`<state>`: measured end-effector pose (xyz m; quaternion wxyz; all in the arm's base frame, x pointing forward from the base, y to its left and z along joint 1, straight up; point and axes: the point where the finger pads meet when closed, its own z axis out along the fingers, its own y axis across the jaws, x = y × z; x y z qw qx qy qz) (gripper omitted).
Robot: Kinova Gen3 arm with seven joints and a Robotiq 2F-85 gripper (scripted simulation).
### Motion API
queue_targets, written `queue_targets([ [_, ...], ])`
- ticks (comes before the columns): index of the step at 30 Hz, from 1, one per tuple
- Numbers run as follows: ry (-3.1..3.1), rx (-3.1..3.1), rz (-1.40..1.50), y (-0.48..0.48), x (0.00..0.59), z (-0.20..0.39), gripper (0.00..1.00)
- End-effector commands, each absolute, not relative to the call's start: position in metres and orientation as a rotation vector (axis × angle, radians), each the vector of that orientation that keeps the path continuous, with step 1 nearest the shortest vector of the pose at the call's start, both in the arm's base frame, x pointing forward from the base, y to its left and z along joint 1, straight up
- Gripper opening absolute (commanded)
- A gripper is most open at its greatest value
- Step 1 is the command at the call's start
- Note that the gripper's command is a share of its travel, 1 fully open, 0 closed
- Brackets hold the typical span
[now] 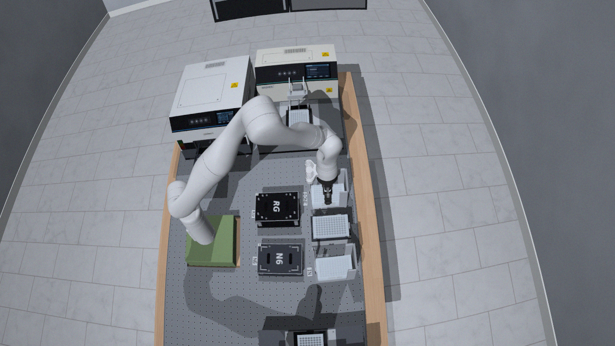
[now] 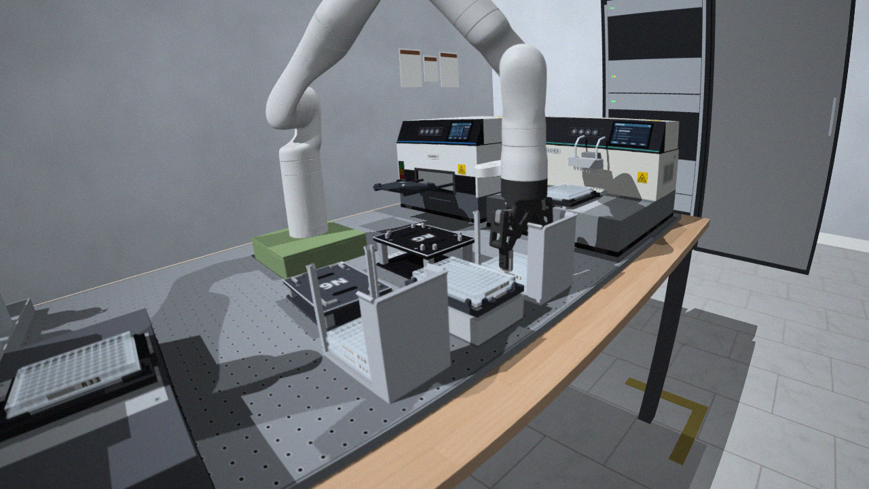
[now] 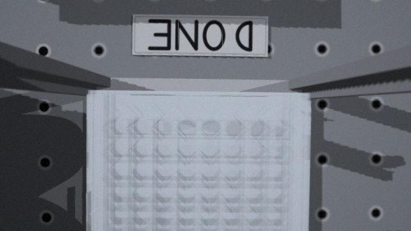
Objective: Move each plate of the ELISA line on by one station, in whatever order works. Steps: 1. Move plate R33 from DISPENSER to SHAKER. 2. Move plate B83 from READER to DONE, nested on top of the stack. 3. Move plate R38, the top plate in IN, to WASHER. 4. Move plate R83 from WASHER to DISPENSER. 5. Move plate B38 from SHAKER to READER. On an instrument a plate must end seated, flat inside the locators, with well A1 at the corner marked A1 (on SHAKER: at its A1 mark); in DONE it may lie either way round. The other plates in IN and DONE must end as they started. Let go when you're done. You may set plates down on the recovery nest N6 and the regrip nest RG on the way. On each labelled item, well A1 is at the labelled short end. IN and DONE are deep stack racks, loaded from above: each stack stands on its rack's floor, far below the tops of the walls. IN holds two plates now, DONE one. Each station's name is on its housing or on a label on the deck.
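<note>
Plate B83 (image 3: 199, 160) lay nested in the DONE rack (image 2: 550, 255); the gripper (image 2: 505, 252) hung above it, fingers spread wide (holding nothing). READER tray looked vacant; four moves seemingly remained.

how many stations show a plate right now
5: DONE rack under the open gripper, shaker, IN rack, washer, dispenser. Plates stacked lower in the racks may be hidden.

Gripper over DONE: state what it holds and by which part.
Nothing is held. The gripper is open, lowered into the DONE rack above the plate stack, with no plate between its fingers.
</note>
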<state>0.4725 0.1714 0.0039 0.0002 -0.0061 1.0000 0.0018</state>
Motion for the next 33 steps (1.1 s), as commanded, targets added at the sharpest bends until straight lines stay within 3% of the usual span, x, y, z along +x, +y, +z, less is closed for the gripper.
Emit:
queue_targets([
  [1, 3.138, -0.017, 0.012, 0.172, 0.475, 0.011, 1.00],
  [33, 3.137, -0.023, 0.014, 0.172, 0.477, 0.049, 1.00],
])
